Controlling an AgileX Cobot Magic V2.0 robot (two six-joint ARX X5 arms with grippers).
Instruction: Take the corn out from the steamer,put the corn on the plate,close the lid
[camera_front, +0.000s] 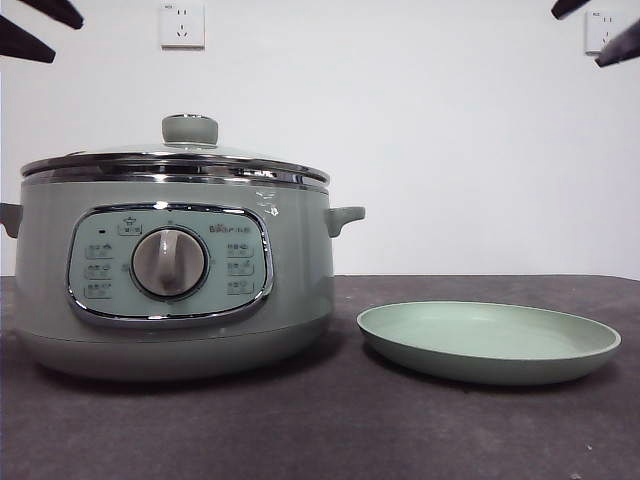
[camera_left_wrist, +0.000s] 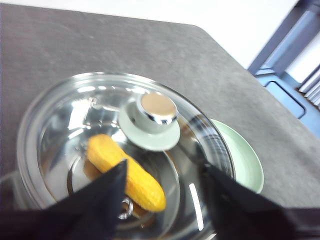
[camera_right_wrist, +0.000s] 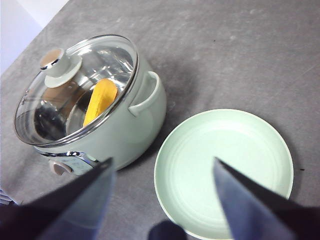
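A: Front view first: big sage-green steamer (camera_front: 175, 285) on the dark counter (camera_front: 330, 430), chrome-rimmed panel, silver dial. Capped with the glass lid (camera_front: 175, 160).

B: Just beside, shallow pale green plate (camera_front: 490, 342), bare.

A: Inside, under glass: glossy yellow-orange corn (camera_left_wrist: 125, 172), stubby.

B: Above the lid, left pincer (camera_left_wrist: 160, 187) about half open. Over the plate, right pincer (camera_right_wrist: 162, 187), a bit wider.

I seem to be in a bare test room, not a kitchen: a plain white wall (camera_front: 420, 150) with two sockets (camera_front: 182, 25), a dark grey surface (camera_front: 330, 420), and on it only a steamer (camera_front: 170, 270) and a plate (camera_front: 488, 343).
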